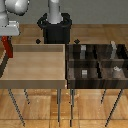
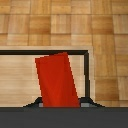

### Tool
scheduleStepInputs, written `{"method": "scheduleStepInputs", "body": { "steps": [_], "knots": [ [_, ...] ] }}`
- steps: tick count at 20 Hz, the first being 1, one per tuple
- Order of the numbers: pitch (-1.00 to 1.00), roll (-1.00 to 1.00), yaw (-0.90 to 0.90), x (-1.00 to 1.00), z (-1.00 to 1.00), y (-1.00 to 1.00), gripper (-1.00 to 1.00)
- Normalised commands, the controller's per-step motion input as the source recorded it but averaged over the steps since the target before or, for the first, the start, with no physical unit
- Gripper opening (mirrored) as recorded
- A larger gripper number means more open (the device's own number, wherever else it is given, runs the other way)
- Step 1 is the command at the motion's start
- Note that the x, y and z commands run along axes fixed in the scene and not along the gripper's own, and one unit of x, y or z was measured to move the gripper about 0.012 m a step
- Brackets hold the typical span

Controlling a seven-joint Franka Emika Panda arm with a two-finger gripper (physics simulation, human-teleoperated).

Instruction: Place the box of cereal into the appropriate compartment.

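A: Where is the box (image 1: 8, 47) against the edges?

B: It hangs at the exterior view's left, above the outer rim of the tan bin (image 1: 35, 79), a little tilted. The gripper (image 1: 6, 39) grasps its upper end; in the wrist view the two fingers (image 2: 89, 103) press on both sides of it.

A: Is there open room?

B: The tan bin's floor is bare. The divided bin (image 1: 98, 62) stands right beside it, at the exterior view's right, with the tall block (image 1: 114, 48) in its far compartment.

A: How does the box look?

B: Flat, plain red, taller than wide.
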Motion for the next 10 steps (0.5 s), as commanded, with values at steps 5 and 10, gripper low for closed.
{"method": "scheduleStepInputs", "body": {
  "steps": [5,10],
  "knots": [
    [0.00,0.00,0.00,0.00,0.00,0.80,-1.00],
    [0.00,0.00,0.00,0.00,0.00,1.00,-1.00]
  ]
}}
